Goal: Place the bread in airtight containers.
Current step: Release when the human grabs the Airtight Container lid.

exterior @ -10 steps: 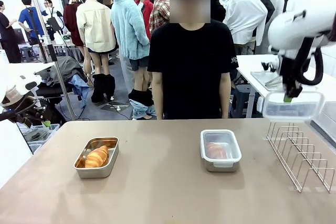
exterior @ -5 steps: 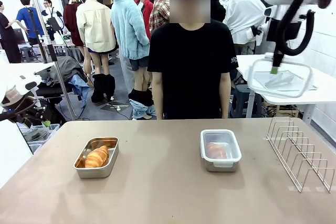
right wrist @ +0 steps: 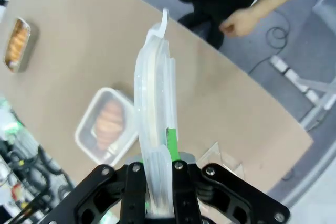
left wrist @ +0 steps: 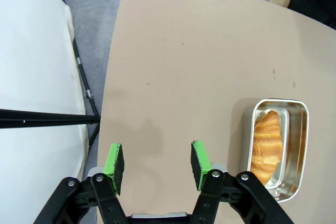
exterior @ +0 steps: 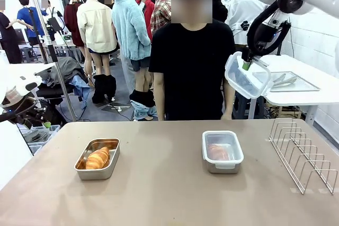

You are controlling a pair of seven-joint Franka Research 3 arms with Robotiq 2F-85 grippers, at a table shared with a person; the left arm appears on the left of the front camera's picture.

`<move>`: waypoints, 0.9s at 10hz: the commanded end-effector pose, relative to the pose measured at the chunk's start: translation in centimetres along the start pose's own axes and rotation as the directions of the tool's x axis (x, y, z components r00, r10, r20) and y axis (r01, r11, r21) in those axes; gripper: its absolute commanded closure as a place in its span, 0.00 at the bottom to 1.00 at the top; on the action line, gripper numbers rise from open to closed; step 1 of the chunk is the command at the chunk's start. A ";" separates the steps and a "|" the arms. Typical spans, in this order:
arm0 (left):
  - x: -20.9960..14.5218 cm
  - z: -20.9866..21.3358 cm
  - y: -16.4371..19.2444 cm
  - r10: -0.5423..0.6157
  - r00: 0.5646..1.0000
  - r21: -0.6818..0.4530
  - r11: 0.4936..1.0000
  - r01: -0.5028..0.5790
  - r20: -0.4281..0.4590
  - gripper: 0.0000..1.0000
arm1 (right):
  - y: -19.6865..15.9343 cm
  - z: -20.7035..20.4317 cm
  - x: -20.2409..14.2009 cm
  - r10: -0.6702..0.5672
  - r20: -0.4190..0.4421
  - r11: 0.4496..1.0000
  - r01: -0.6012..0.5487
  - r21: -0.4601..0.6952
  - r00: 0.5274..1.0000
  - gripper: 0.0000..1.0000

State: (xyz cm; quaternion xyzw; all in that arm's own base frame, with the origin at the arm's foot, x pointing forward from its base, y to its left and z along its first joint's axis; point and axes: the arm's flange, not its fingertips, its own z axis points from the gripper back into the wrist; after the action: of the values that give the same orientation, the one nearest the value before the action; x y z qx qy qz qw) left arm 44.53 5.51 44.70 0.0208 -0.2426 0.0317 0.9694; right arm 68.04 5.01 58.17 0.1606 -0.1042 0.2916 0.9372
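Right end effector point(exterior: 246, 65) clamped on clear lid point(exterior: 247, 74), high above counter point(exterior: 169, 194). Left end effector point(left wrist: 156, 162) apart over bare counter (nothing held). One croissant point(exterior: 97, 157) in open pan point(exterior: 97, 159), other point(exterior: 217, 152) in lidded pan point(exterior: 222, 151).

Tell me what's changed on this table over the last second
The right tool, shut on the clear lid, has swung it up from above the wire rack and leftward, tilting it. Unchanged: open pan with croissant, lidded pan, and the person.
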 end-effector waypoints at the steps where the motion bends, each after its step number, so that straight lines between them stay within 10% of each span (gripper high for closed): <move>1: 0.0 0.1 0.0 0.011 1.000 0.014 1.000 -0.011 0.002 0.33 | 0.4 0.8 -0.5 0.030 0.000 1.000 -0.030 -0.004 1.000 1.00; 9: 0.0 0.1 0.0 0.011 1.000 0.014 1.000 -0.011 0.002 0.33 | 0.4 0.8 -0.5 0.030 0.000 1.000 -0.030 -0.004 1.000 1.00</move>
State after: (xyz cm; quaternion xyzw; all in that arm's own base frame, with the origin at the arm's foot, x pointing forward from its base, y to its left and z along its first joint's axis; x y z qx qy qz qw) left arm 44.53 5.51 44.70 0.0208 -0.2426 0.0317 0.9694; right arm 67.78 4.91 58.86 0.1585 -0.1090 0.2970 0.9353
